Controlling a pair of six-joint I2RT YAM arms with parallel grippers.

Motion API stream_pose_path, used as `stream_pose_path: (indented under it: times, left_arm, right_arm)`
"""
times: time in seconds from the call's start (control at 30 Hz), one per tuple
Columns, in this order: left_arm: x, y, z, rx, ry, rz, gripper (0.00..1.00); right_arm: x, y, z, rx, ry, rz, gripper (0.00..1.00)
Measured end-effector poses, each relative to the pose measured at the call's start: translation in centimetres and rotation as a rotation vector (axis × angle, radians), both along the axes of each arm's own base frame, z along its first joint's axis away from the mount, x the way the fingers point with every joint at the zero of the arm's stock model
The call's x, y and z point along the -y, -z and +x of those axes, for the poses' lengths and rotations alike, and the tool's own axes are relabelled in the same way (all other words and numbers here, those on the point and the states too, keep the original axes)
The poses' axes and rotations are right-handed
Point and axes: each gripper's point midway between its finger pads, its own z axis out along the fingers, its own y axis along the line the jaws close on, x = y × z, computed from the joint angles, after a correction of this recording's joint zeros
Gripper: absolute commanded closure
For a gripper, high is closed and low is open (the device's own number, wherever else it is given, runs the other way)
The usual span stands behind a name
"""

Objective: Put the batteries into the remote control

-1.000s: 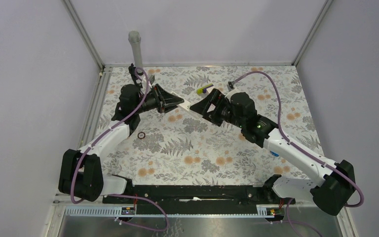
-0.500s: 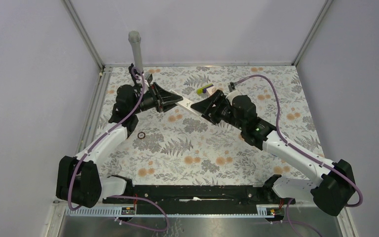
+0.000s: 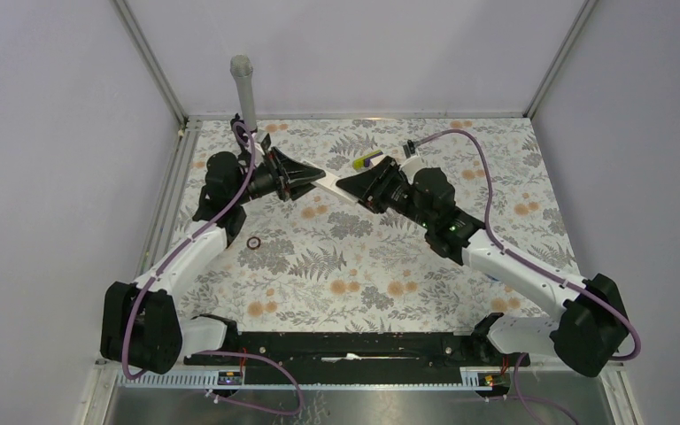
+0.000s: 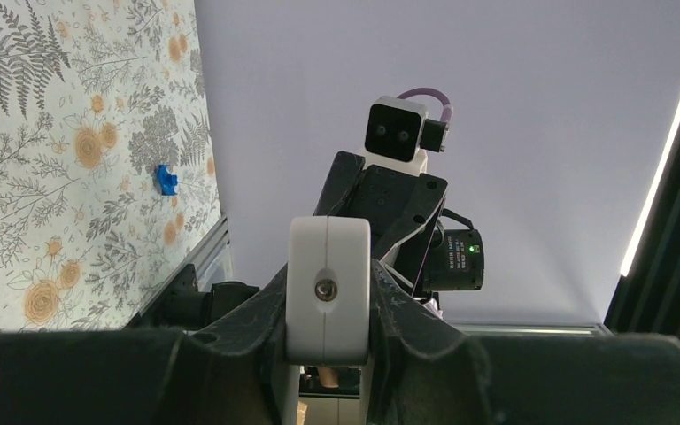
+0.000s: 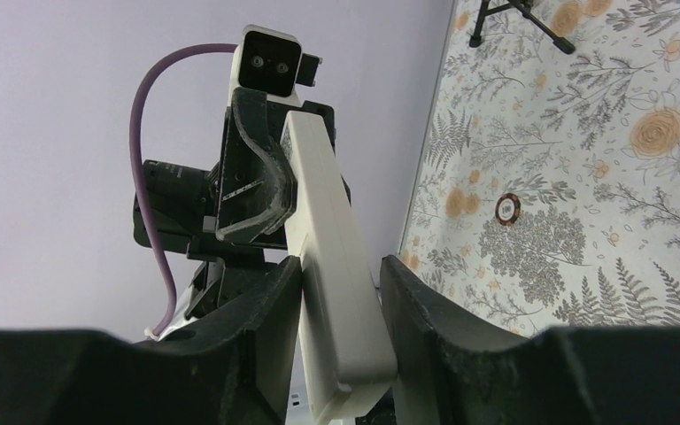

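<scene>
The remote control [image 3: 329,182], a slim white bar, hangs in the air over the far middle of the table, between both arms. My left gripper [image 3: 312,176] is shut on its left end; in the left wrist view the white end face [image 4: 328,288] sits clamped between the dark fingers [image 4: 412,328]. My right gripper [image 3: 347,187] is closing round the other end. In the right wrist view the bar [image 5: 332,266] is slightly tilted between the jaws, with both fingers [image 5: 270,310] closing on it. The batteries are not visible in any view.
A small dark ring [image 3: 253,242] lies on the flowered cloth at the left, also seen at the ring [image 5: 507,208]. A yellow-and-purple piece [image 3: 367,160] lies behind the grippers. A blue piece [image 4: 167,180] sits near the right arm. A grey post [image 3: 243,84] stands at the back left.
My right arm has moved left onto the remote's free end and its jaws have narrowed onto it. The left gripper, still holding the remote, has shifted slightly back.
</scene>
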Motion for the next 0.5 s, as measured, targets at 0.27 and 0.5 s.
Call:
stream_pose_path:
  times: [0.27, 0.5]
  left_arm:
    - [-0.5, -0.9, 0.0, -0.003, -0.021, -0.019, 1.00]
    - [-0.7, -1.3, 0.0, -0.009, -0.029, -0.031, 1.00]
  right_arm:
    - [-0.8, -1.0, 0.3, 0.031, -0.018, 0.051, 0.67]
    - [-1.1, -1.5, 0.4, 0.039, -0.032, 0.080, 0.74]
